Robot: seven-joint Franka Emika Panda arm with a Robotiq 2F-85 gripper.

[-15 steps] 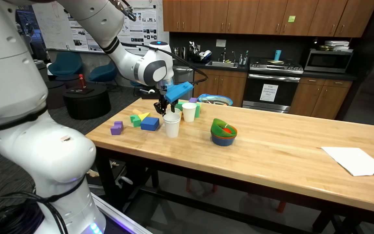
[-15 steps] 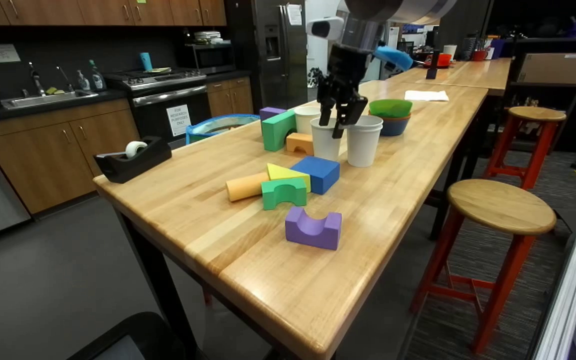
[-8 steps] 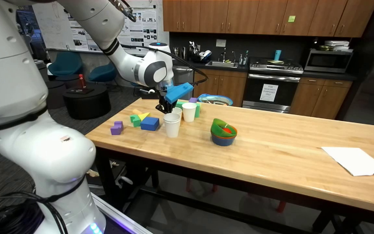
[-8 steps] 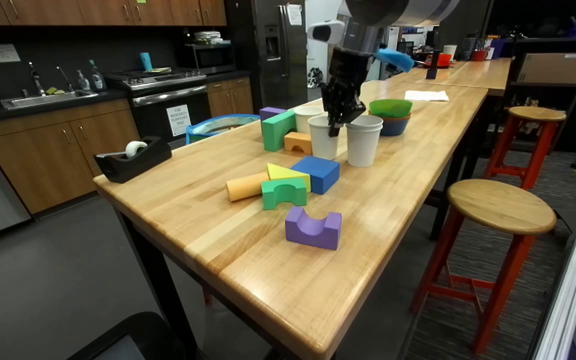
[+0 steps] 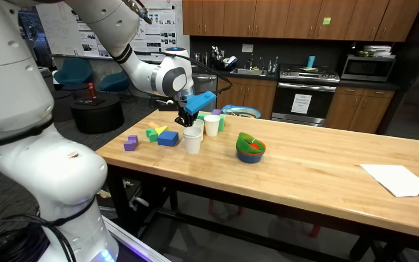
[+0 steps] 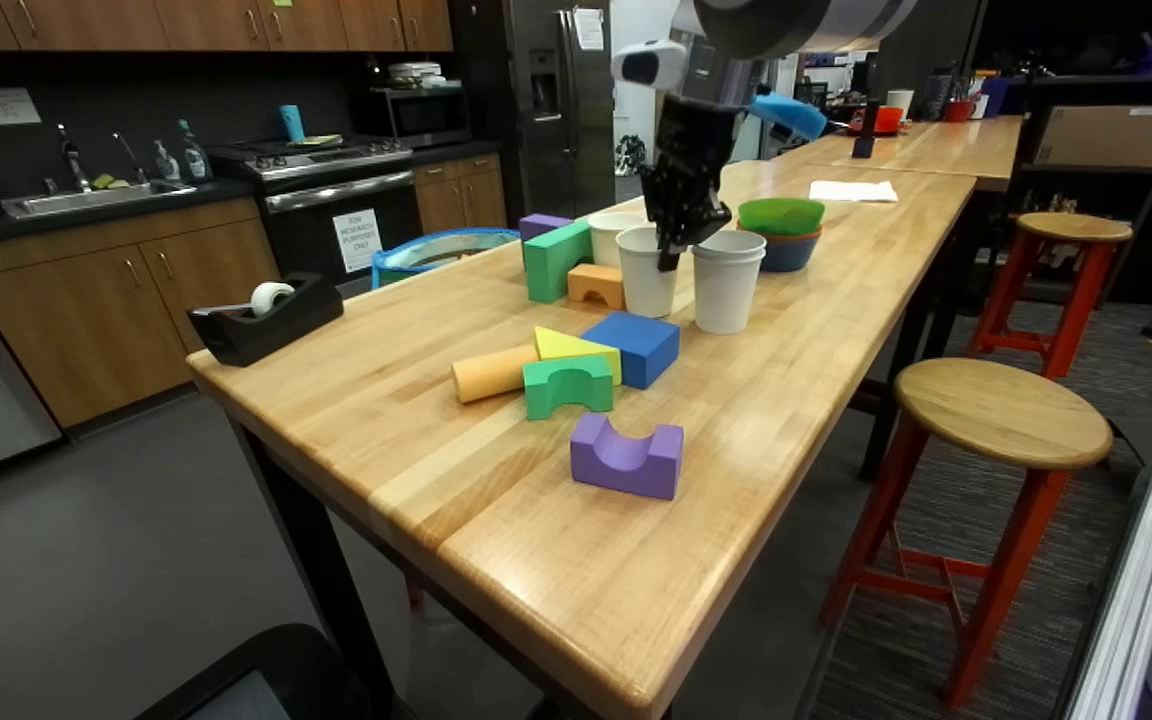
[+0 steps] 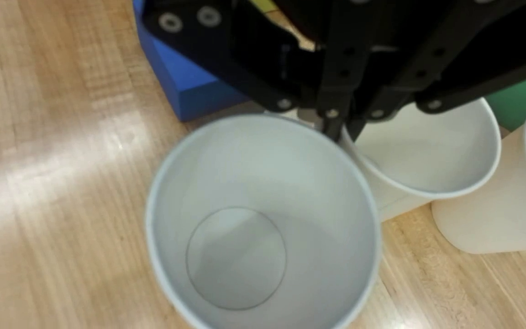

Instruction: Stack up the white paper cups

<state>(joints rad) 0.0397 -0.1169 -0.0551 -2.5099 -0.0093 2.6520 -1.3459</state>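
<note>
a second ago my claw [image 7: 345, 128] had its fingers spread; now they are pinched together on the rim of the middle white paper cup [image 7: 427, 155], which has edged slightly toward the rear cup [image 5: 212, 126]. just beside my clenched tips stands the front stack [image 5: 193, 144], its doubled rim showing cups nested together; in the wrist view i look down inside to a round bottom. these cups stand in a row on the table [image 5: 322, 174]. in an exterior view the green bowl [image 5: 244, 142] tilts above the blue bowl [image 5: 249, 158], a red thing [image 5: 254, 146] inside the green.
</note>
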